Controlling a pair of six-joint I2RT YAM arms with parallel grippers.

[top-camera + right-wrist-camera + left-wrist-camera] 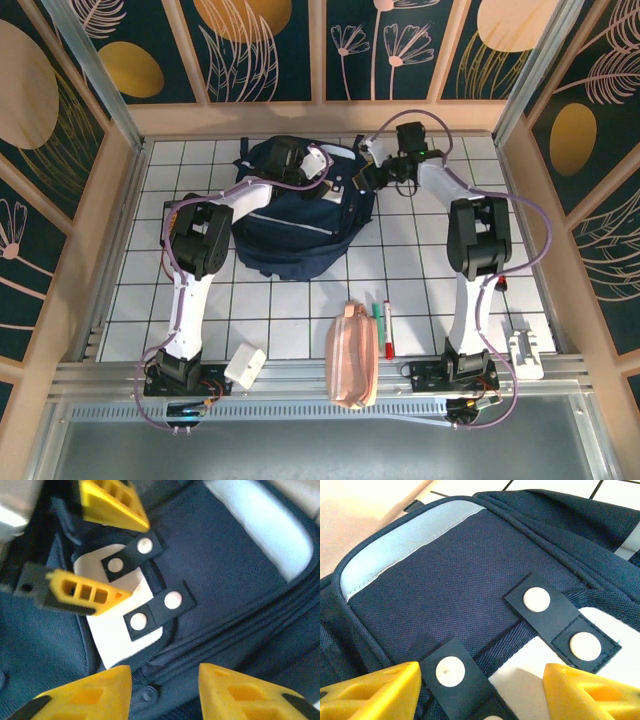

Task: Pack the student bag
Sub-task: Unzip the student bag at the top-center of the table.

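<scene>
The student bag [290, 225] is a navy backpack lying at the back middle of the tiled table. My left gripper [316, 162] hovers over its top end, open. In the left wrist view its yellow fingertips straddle a dark strap tab with a white snap [451, 672] beside a white patch [530, 687], with nothing pinched. My right gripper [363, 178] is at the bag's upper right edge. Its jaws [165, 695] stand apart over a zip seam [225, 635] of the bag, holding nothing. The left gripper's fingers [75, 592] show by the same white patch.
A pink pencil pouch [352, 355] lies near the front edge, with a green marker [377, 315] and a red marker [388, 332] beside it. A white box [245, 365] sits by the left base, a white object [525, 350] at the front right. Wooden walls enclose the table.
</scene>
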